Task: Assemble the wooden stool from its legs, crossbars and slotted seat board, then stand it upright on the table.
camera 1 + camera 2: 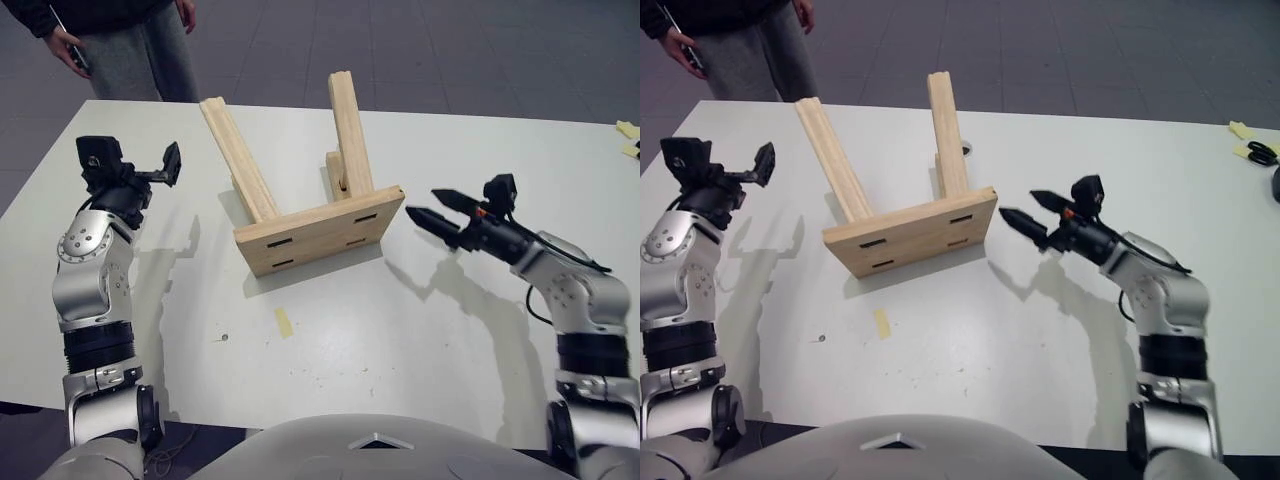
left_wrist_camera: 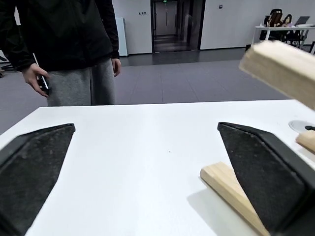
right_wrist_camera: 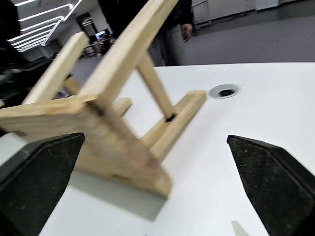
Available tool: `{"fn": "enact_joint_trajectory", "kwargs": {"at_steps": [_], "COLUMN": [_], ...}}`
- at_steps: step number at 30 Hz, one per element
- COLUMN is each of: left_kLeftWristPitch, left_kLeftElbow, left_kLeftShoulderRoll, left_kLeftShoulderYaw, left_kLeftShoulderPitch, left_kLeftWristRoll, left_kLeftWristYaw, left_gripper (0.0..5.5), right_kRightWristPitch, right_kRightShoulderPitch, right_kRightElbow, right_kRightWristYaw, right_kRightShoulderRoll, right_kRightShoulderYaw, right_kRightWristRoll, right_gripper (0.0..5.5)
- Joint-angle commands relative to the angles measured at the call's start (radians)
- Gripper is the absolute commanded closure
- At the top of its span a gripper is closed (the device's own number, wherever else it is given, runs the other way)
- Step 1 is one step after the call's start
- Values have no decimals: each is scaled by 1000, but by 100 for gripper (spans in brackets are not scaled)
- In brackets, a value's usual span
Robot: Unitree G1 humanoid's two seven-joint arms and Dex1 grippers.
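The right gripper (image 1: 420, 203) has its two dark fingers spread, with nothing between them. It points toward 9 o'clock at the near right end of the seat board (image 1: 320, 232) and hangs just beside it. The head views do not settle whether a tip grazes the wood. Behind it the wrist is level, and the forearm climbs from the elbow at about 5 o'clock on the table (image 1: 420, 330).

The left gripper (image 2: 146, 129) is also wide open and holds nothing. It is raised above the table at 9 o'clock from the stool (image 1: 300, 190), well apart from it. The wrist points ahead toward the table's far edge, and the forearm stands nearly upright over a bent elbow.

The stool lies on its side in the middle of the table. Its seat board is on edge, slotted face toward the robot, and all four legs (image 1: 238, 160) run away toward 12 o'clock. A scrap of yellow tape (image 1: 284, 321) lies at 6 o'clock from the board.

The right wrist view shows the underside of the stool, with a crossbar (image 3: 155, 91) set into the lower leg and a round cable hole (image 3: 225, 91) in the tabletop beyond. The left wrist view shows the leg ends in front of its far pad (image 2: 266, 177). The right eye view takes in yellow scraps (image 1: 1240, 130) at 2 o'clock near the table's edge.
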Motion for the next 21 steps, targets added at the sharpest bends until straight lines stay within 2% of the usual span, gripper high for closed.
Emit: {"fn": "enact_joint_trajectory", "kwargs": {"at_steps": [1, 5, 8, 11, 15, 21], "left_kLeftWristPitch": [4, 222, 347, 385, 357, 541], "left_kLeftElbow": [18, -123, -254, -324, -366, -621], "left_kLeftShoulderRoll": [54, 186, 300, 351, 335, 392], "left_kLeftShoulderYaw": [-50, -105, -118, -125, -104, 33], "left_kLeftShoulderPitch": [27, 83, 122, 147, 170, 328], "left_kLeftWristRoll": [-21, -214, -305, -322, -290, -553], "left_kLeftWristYaw": [-163, -494, -630, -670, -609, -662], "left_gripper": [12, 12, 12, 12, 12, 12], "right_kRightWristPitch": [106, 93, 93, 96, 97, 100], "right_kRightShoulderPitch": [104, 102, 83, 75, 83, 110], "right_kRightElbow": [-181, -161, -119, -101, -108, -110], "right_kRightWristYaw": [19, -53, -76, -77, -71, -64], "right_kRightShoulderRoll": [-46, -29, -42, -48, -51, -66], "right_kRightShoulderYaw": [-21, -81, -127, -144, -138, -153], "right_kRightWristRoll": [110, 109, 115, 118, 113, 111], "right_gripper": [10, 10, 10, 10, 10, 10]}}
